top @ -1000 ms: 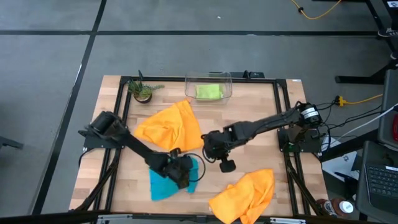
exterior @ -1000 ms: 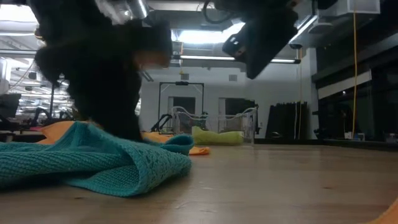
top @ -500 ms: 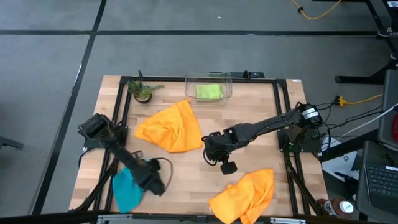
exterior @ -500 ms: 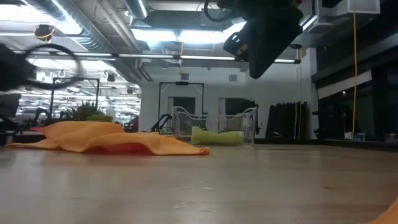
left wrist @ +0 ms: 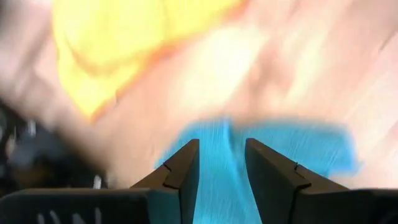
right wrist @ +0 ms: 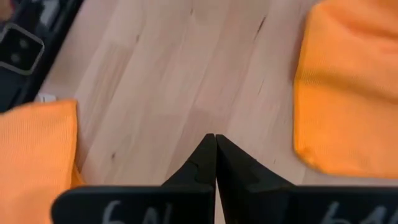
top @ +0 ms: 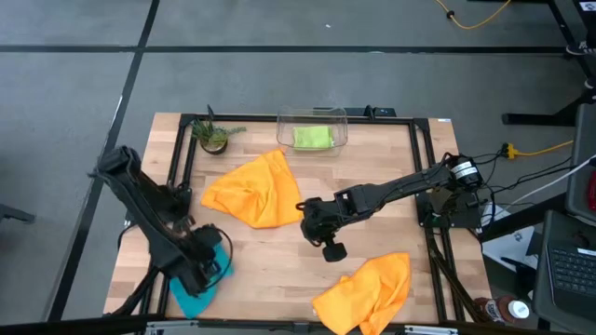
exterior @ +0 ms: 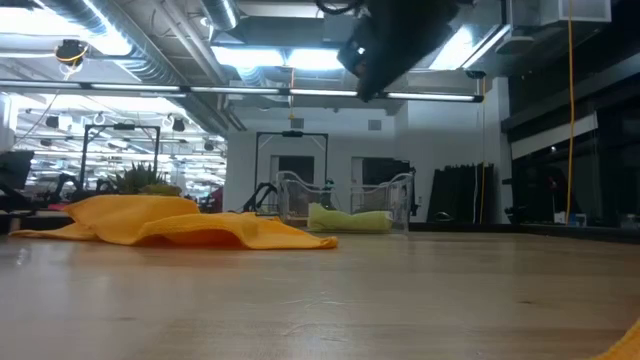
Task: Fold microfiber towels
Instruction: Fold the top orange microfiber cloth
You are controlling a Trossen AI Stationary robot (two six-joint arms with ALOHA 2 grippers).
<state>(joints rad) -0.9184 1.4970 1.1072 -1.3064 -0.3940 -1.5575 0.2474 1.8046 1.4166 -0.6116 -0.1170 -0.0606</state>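
Observation:
The teal towel [top: 192,294] is bunched at the table's near left corner, under my left gripper [top: 207,270], which is part open above it [left wrist: 221,146]. One orange towel [top: 256,191] lies crumpled left of centre, and another [top: 368,293] lies at the near right edge. The lime green towel [top: 314,137] sits in the clear bin [top: 312,119] at the far edge. My right gripper [top: 328,251] hangs shut and holding nothing over bare wood between the orange towels [right wrist: 215,137]. My left gripper has nothing between its two parted fingers, coming from above and slanting down. The teal cloth spreads out below and beyond the fingertips.
A small potted plant [top: 213,137] stands at the far left corner. The black frame rail [top: 177,167] runs along the table's sides. Bare wood [top: 270,261] lies in the near middle, between the two arms.
My left gripper has swung from the near middle toward the table's left edge and risen, turning as it went. The towel has left the near middle and is now bunched at the near left corner. My right gripper has tipped slightly.

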